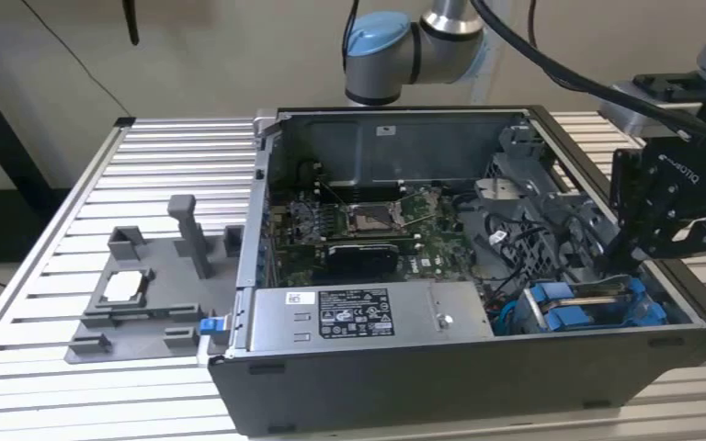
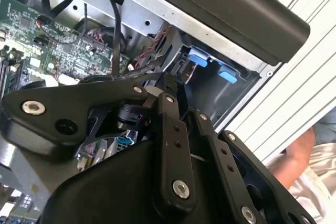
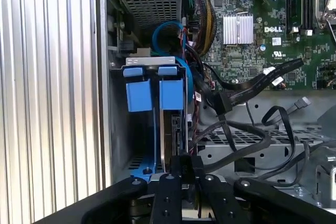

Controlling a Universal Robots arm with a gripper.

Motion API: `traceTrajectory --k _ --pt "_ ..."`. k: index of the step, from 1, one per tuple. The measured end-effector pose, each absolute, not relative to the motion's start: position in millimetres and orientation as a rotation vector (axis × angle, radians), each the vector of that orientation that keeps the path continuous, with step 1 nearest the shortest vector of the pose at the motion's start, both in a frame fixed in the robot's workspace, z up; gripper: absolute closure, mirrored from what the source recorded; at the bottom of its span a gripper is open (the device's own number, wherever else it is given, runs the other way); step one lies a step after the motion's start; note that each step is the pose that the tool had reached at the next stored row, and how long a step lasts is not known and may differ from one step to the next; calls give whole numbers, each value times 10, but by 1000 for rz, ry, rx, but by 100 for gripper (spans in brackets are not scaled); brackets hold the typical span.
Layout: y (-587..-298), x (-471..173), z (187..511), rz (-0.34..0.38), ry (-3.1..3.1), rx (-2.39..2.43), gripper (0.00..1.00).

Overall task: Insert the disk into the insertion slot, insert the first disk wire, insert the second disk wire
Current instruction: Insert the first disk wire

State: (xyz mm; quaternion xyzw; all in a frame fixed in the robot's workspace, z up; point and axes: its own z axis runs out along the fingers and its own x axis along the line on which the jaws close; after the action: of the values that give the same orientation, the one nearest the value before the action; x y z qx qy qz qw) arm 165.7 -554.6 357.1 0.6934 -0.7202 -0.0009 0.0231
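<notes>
Aluminium slats are forming the table (image 1: pixel 34 367). At the exterior view's left a grey fixture (image 1: pixel 144 317) is sitting on it, with a small silver part (image 1: pixel 124 287) lying in it. Further right, an open computer case (image 1: pixel 451 386) is resting on the slats. A labelled power-supply box (image 1: pixel 366 312) is sitting along the wall nearest the camera, and the green motherboard (image 1: pixel 366 220) is showing behind it.

Right of the box, in the case's corner, the insertion slot (image 1: pixel 574 322) is showing its blue plastic pieces. In the first wrist view the disk (image 3: pixel 176 129) is standing edge-on inside the slot, with its blue carrier frame running alongside.

At the exterior view's right the black gripper (image 1: pixel 617 262) is reaching down into the case from the arm (image 1: pixel 384 55) and hanging just above the slot. In the first wrist view its jaws are looking pressed together, with their tips sitting right at the disk's near end. Whether they are touching the disk, I cannot tell.

Black cables (image 3: pixel 247 85) are trailing just beside the slot, and a blue cable (image 3: pixel 168 30) is looping past its far end. In the second wrist view a person's arm (image 2: pixel 299 156) is showing beyond the case wall.
</notes>
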Motion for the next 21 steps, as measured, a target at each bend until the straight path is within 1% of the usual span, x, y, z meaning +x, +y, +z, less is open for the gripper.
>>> traceTrajectory --k 21 --pt "-5580 1658 3436 -2 -2230 2147 81"
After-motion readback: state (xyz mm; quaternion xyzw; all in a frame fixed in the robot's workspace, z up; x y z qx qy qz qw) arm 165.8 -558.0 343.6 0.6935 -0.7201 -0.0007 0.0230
